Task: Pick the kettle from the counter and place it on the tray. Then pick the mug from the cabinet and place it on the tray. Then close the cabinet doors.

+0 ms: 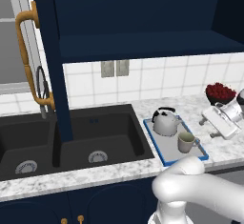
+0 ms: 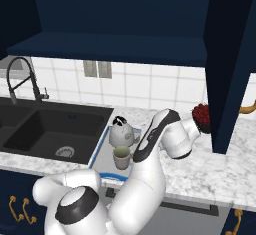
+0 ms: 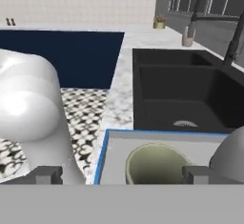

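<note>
The silver-grey kettle stands upright at the far end of the blue-rimmed tray. The beige mug stands upright on the tray's near end. My gripper hovers low over the counter just right of the tray and points at the mug. It is open, its fingertips wide apart with nothing between them. Both cabinet doors stand open: the left door and the right door. The cabinet's navy shelf is bare.
A black double sink with a curved faucet lies left of the tray. A dark bowl of red fruit sits on the counter behind my hand. The left door's brass handle juts out over the sink.
</note>
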Controlling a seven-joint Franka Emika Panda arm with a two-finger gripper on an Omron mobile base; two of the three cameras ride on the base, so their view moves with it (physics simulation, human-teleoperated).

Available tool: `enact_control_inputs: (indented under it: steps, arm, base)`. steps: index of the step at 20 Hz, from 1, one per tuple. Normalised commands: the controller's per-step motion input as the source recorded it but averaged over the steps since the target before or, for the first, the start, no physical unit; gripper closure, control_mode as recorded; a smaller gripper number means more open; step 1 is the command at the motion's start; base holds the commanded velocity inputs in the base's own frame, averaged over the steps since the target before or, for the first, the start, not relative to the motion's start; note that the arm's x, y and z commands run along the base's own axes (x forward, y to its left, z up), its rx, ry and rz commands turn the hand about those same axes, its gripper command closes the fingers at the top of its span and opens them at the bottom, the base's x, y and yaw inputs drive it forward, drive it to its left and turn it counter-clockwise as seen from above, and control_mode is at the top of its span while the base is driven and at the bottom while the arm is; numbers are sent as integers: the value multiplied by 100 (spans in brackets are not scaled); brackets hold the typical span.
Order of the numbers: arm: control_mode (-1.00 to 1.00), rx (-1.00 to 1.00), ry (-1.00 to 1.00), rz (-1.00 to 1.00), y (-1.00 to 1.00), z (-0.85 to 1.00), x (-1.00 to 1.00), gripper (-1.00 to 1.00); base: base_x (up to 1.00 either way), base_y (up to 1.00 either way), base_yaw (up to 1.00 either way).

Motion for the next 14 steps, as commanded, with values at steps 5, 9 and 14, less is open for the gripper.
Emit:
enact_control_inputs:
  steps: [5, 9, 14]
  arm:
    - [-100, 0, 6, -10, 10, 29, -1, -100]
    - [-100, 0, 8, -14, 15, 2, 0, -100]
    - [-100, 0, 0, -3, 0, -12, -5, -100]
  base:
    - [0, 0, 0]
    - [0, 0, 0]
    - [0, 0, 0]
